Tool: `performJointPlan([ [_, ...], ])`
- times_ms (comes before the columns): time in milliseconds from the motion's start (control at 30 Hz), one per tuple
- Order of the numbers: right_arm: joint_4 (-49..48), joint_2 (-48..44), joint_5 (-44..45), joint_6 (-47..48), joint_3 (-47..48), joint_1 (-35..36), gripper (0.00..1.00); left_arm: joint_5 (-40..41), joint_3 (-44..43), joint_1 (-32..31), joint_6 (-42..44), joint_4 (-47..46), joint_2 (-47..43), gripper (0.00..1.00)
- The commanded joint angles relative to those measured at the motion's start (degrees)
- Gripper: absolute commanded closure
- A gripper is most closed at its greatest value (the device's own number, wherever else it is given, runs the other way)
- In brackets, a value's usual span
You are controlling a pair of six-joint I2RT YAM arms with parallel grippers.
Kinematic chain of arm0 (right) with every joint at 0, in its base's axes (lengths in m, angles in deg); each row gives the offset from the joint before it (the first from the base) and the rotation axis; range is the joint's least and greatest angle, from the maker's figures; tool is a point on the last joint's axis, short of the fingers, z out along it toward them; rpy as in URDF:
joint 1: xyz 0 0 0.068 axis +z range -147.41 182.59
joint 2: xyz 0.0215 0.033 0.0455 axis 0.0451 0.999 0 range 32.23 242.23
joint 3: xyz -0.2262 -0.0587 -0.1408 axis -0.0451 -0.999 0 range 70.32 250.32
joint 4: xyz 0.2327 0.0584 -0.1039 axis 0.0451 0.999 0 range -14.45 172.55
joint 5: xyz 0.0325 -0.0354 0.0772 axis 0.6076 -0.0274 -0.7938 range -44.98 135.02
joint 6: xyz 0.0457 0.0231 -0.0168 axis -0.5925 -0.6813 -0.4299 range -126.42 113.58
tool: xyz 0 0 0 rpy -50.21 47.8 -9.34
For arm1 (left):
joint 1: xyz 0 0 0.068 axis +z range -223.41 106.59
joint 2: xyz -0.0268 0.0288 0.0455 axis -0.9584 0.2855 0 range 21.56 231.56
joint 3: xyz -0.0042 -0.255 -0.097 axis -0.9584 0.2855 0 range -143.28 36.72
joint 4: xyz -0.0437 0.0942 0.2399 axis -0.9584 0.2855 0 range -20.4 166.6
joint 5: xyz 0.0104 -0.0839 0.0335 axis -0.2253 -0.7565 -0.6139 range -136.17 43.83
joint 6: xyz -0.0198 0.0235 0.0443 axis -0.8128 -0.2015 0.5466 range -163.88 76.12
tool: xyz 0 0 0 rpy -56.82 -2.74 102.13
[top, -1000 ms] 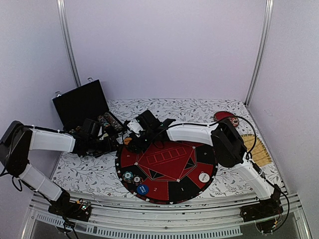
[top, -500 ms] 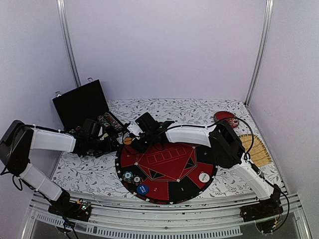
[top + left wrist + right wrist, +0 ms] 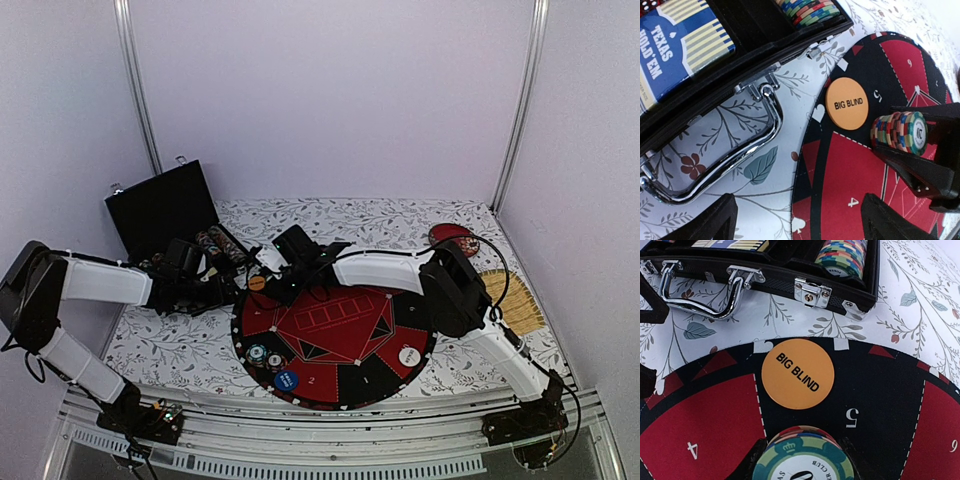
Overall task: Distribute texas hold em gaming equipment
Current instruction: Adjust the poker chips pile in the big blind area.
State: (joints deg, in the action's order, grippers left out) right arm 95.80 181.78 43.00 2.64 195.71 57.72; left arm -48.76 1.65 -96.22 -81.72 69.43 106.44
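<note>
My right gripper (image 3: 802, 462) is shut on a stack of striped poker chips (image 3: 805, 452) and holds it on edge over the "5" section of the round red and black poker mat (image 3: 340, 350). The orange BIG BLIND disc (image 3: 798, 373) lies flat just beyond the stack, at the mat's rim. The left wrist view shows the same stack (image 3: 898, 131) beside the disc (image 3: 846, 103). My left gripper (image 3: 800, 222) is open and empty over the mat's left rim, by the case. On the mat's near part lie a blue disc (image 3: 286, 380), a white disc (image 3: 408, 355) and two chips (image 3: 265, 356).
An open black case (image 3: 165, 210) stands at the back left, with its chrome handle (image 3: 740, 145), more chips (image 3: 842, 255) and a blue TEXAS HOLD'EM card box (image 3: 675, 45) inside. A dark red plate (image 3: 452, 236) and a straw mat (image 3: 515, 300) lie at the right.
My right gripper has shifted slightly left with the chip stack, closer to the orange disc. The left arm has not moved.
</note>
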Motion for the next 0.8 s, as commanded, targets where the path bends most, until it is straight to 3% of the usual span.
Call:
performJointPlan([
  [0,-0.31,0.82,-1.53,-0.36,-0.67,-0.23,0.48,-0.69,-0.09,0.57,0.84,-0.54,0.51,0.12],
  [167,0.18,0.1,-1.8,-0.18,-0.75,-0.26,0.23,-0.84,-0.13,0.55,0.97,-0.54,0.46,0.12],
  [367,0.75,-2.72,-3.8,0.51,-0.75,-0.25,0.01,-1.08,-0.58,0.57,1.59,-0.39,-0.08,0.12],
  [767,1.82,-15.36,-4.43,4.31,-0.75,-0.32,0.01,-1.36,-4.12,0.9,4.85,3.16,-3.49,0.11],
])
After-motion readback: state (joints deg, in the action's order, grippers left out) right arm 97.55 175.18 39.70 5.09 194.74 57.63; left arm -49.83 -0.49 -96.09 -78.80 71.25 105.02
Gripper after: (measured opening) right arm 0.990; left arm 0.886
